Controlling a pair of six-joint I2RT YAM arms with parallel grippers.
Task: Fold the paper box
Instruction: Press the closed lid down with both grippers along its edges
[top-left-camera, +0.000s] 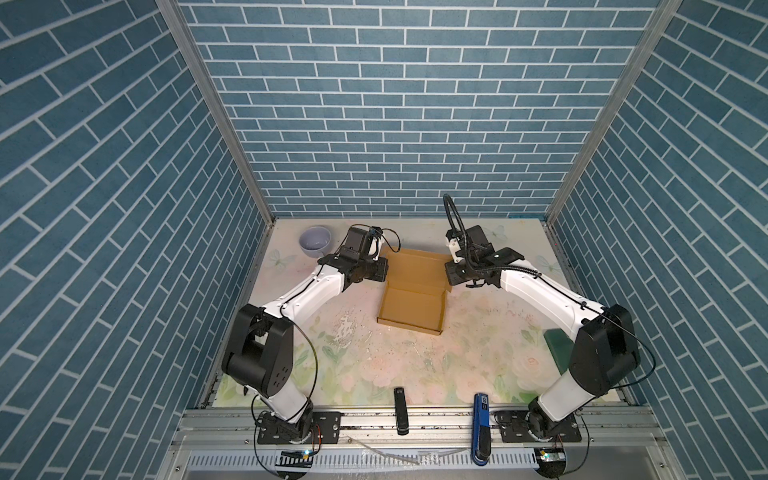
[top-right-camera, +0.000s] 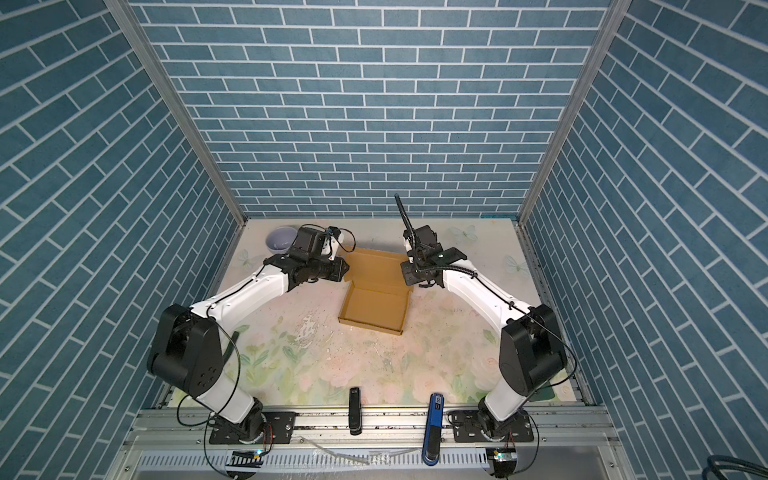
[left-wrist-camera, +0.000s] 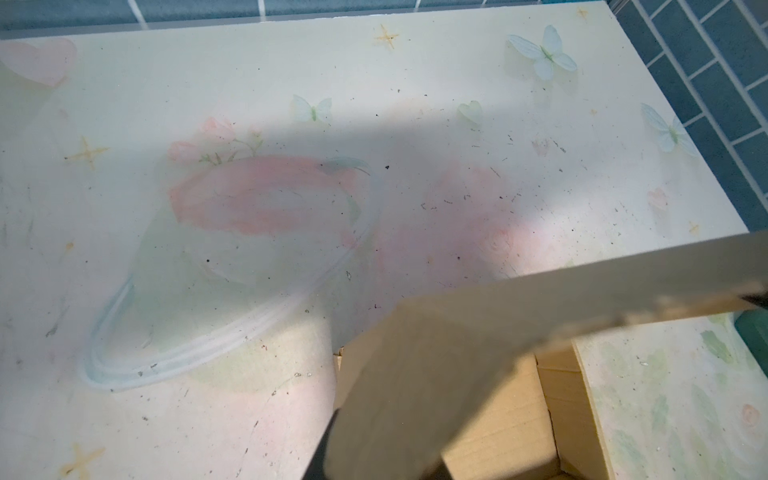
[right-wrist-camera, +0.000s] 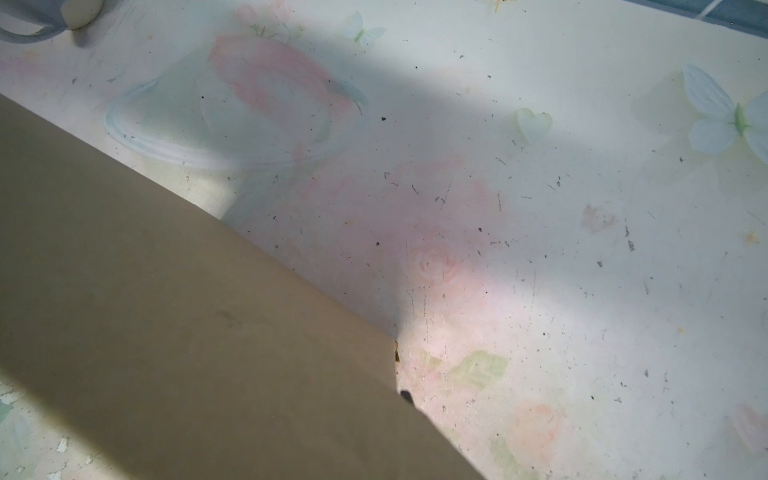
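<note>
Left wrist view shows a tan flap of the paper box (left-wrist-camera: 415, 395) covering the left gripper (top-left-camera: 383, 270), so we cannot tell how far its jaws stand apart. We read the right gripper (top-left-camera: 449, 272) as closed, apparently pinching the raised lid's edge. The box sits mid-way across the table (top-left-camera: 415, 374), tray open, between both arms. We judge the cardboard light, stiff across panels and weak at creases; take hold at flap edges.

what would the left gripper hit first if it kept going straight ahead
Most likely the paper box: the left gripper points into its lid's side edge, with cardboard right ahead in the wrist view; they may be touching.
</note>
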